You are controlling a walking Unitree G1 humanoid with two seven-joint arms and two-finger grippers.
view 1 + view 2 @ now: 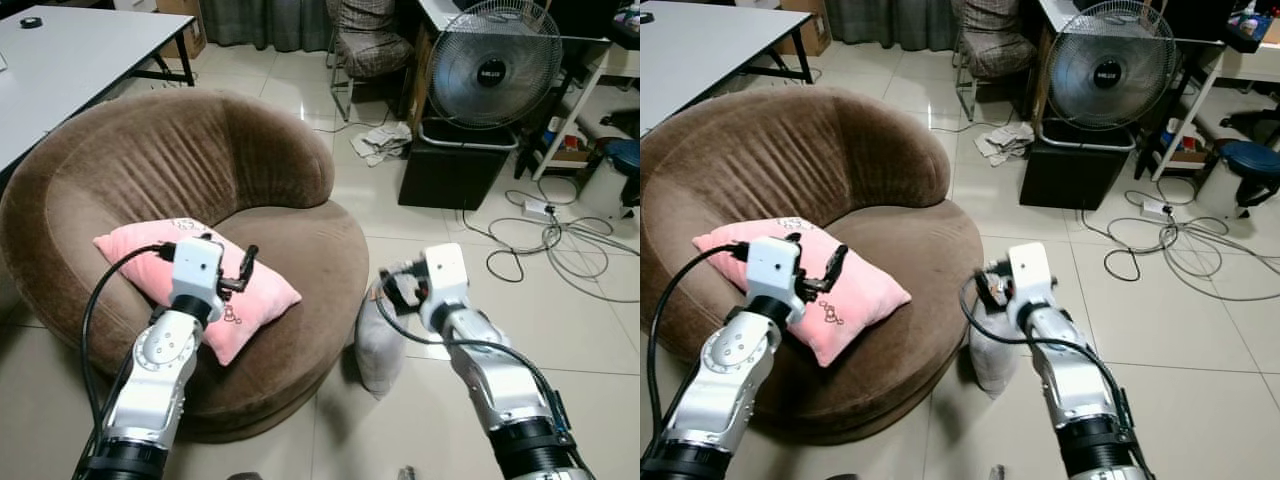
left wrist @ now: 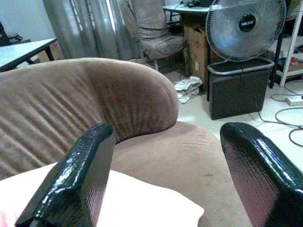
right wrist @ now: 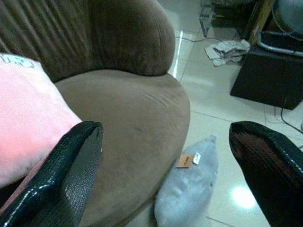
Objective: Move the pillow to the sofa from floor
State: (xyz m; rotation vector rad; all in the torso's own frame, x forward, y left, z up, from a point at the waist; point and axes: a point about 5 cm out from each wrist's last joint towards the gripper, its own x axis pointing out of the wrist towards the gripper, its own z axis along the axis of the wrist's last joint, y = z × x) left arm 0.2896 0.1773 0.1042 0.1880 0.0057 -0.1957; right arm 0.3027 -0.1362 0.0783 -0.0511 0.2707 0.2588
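Right gripper (image 1: pixel 392 285) hovers with fingers apart above the grey pillow (image 3: pixel 187 182), which leans on the floor against the sofa (image 1: pixel 290 230). Left gripper (image 1: pixel 240 270), also spread, hangs over a pink pillow (image 1: pixel 255 300) on the seat. Grasping and lifting remain.

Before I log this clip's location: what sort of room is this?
Probably a lived-in room that doubles as a workspace: a round brown sofa on tiled floor, a white desk, a standing fan on a black box, and loose cables lying across the tiles.
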